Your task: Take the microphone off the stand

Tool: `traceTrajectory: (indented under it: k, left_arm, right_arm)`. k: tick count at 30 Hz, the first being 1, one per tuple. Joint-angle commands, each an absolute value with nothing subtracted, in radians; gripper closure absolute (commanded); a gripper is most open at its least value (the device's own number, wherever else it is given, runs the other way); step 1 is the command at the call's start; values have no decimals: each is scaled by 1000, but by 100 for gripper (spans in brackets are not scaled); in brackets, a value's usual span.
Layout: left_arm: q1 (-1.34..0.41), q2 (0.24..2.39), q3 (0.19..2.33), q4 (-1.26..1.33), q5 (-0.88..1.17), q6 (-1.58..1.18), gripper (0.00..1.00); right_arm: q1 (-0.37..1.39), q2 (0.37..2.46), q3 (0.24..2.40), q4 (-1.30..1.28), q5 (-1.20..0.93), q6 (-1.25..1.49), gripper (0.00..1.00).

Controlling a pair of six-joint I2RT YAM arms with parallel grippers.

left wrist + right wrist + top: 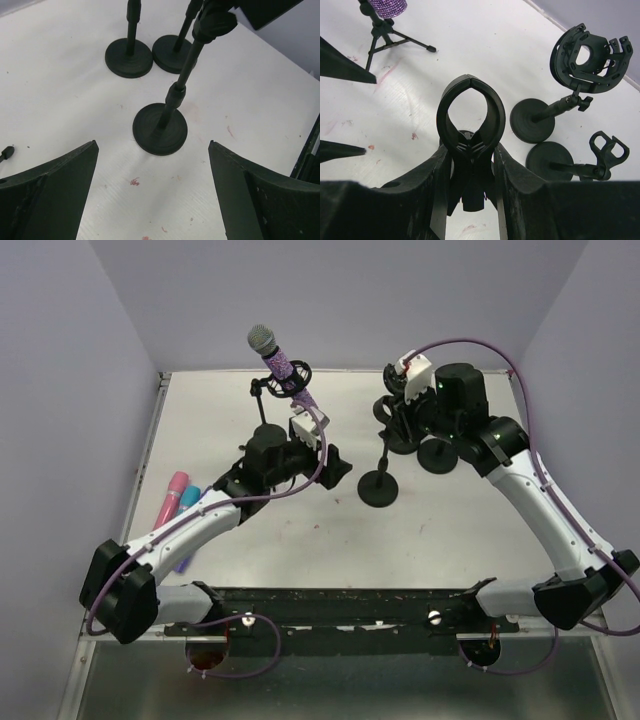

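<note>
The right claw (470, 167) is closed on the neck of an empty clip (470, 112), probably to steady that round-base stand (160, 131). The left claw (152, 147) is spread wide and holds nothing, facing the base of the same stand. The microphone (278, 358) sits in its tripod stand (381, 31) at the rear left of the table (450, 530), not yet removed. Its long axis is tilted, with the head up toward the rear left and the tail down toward the front right.
</note>
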State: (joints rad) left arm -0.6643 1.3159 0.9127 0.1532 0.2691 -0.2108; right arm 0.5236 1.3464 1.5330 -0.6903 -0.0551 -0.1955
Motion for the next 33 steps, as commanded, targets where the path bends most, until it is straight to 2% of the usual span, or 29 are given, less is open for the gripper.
traceTrajectory:
  k: [1, 12, 20, 27, 33]
  left_arm:
    - [-643, 1207, 885, 95, 328, -216, 2]
    - [-609, 1065, 825, 2, 318, -186, 2]
    - [-584, 1025, 801, -26, 319, -164, 2]
    - [-574, 941, 818, -118, 287, -83, 2]
    - [-561, 824, 825, -268, 308, -5, 1]
  right_arm:
    - [529, 1376, 1418, -771, -127, -175, 99]
    - [529, 1407, 1253, -756, -135, -132, 99]
    - [529, 1394, 1213, -698, -133, -75, 99]
    - [529, 1425, 1226, -450, -62, -32, 100]
    - [529, 1541, 1362, -321, -8, -51, 99]
